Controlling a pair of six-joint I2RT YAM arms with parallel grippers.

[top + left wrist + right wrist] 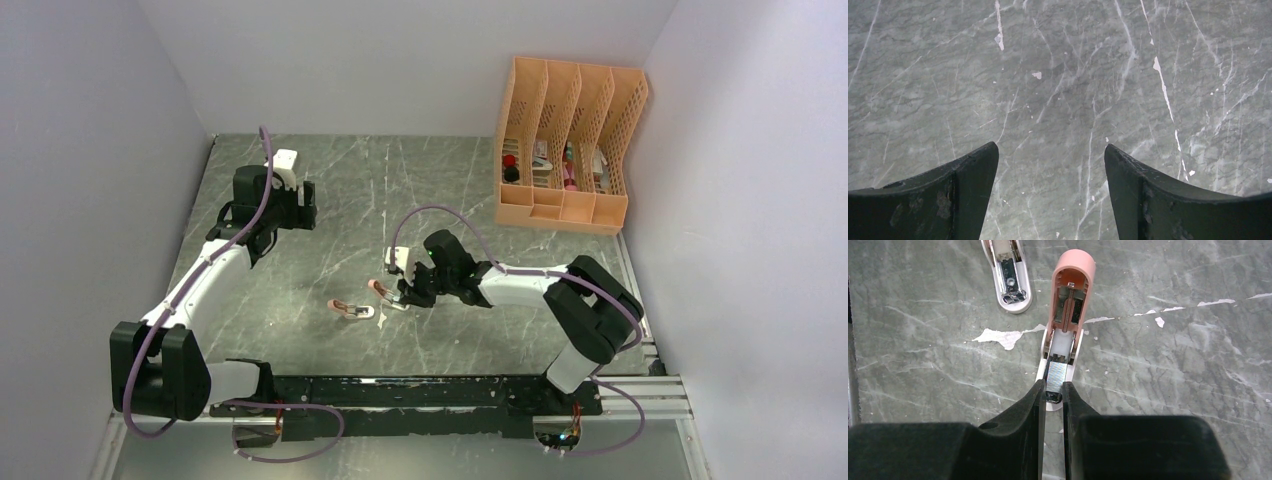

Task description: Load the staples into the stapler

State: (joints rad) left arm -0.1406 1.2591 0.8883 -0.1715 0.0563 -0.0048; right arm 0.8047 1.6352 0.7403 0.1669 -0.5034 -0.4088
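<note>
**Right claw** [1053,390]: clenched narrow on the near end of the staple strip [1056,376], one finger on each side of it.

**Left claw** [1050,155]: released, jaws wide, nothing between them, only bare surface [1058,75] beneath. In the top view it stands at the far left, well apart from the work.

**Stapler** [1071,287]: lies open on the surface directly ahead of the right claw. Its pink cover is hinged back and points away, exposing the spring and the magazine channel. Its long axis runs straight away from the claw, in line with the gap between the fingers.

**Strip and channel:** the strip's long axis matches the stapler's, and the strip sits over the near end of the channel, between its walls. Whether it is seated or hovers just above cannot be told.

**Second stapler** [1010,282]: also open, lies to the left and further off, apart from the strip.

**Judgement:** the right arm is the nearer and the only one placed to act. The coming move turns on strip and channel being collinear. A sideways skew would likely catch the strip on a channel wall.
</note>
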